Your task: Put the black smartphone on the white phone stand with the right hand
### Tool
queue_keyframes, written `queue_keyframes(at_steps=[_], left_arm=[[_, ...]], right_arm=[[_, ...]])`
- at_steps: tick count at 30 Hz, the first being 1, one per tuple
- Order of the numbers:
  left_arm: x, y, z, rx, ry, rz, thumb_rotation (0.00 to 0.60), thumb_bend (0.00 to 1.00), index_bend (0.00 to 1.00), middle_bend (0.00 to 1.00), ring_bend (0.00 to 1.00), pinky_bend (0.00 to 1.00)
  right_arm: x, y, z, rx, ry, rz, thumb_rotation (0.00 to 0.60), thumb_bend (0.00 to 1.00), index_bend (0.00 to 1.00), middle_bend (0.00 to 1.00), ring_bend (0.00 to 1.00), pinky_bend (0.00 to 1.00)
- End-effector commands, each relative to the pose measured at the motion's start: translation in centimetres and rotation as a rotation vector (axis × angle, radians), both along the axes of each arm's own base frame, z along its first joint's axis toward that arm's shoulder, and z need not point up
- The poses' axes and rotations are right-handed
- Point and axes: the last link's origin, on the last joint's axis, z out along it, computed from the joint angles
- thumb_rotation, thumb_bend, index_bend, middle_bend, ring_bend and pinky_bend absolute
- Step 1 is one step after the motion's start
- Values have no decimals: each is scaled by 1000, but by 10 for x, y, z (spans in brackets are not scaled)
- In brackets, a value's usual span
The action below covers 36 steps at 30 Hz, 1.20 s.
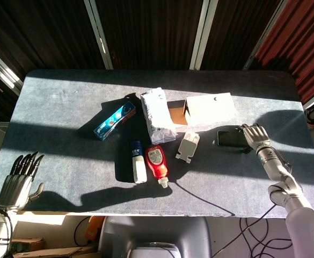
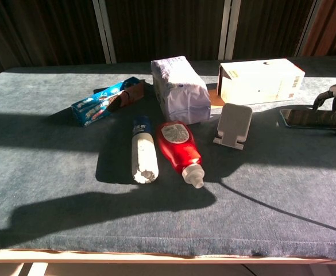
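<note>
The black smartphone (image 1: pixel 231 138) lies flat on the desk (image 1: pixel 65 107), right of the white phone stand (image 1: pixel 188 146). The right hand (image 1: pixel 255 135) arches over its right end; whether it grips is unclear. Fingers need its long edges before lifting. The open cardboard box (image 1: pixel 207 109) looks empty. The left hand (image 1: pixel 20 180) hangs released.
</note>
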Motion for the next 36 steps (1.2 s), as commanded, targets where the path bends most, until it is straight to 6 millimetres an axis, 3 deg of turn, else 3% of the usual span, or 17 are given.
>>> queue_keyframes(at_steps=[1,15,26,36], left_arm=[[1,-1,-1,-6,-2,-3,600,377,0,0,0,28],[1,-2,1,-14,-17,-14,600,376,0,0,0,29],[1,-3,2,-14,-29,-16,600,376,0,0,0,31],[2,-5,3,-17,-43,-27,600,374,0,0,0,32]], right_arm=[[-2,2,-1,3,7,1,600,292,849,589,410,308],[-3,15,-3,0,-9,80,600,297,977,715,517,377],[1,33,-2,8,-28,197,600,299,986,726,552,416],[7,43,4,-40,36,339,600,307,999,739,619,594]])
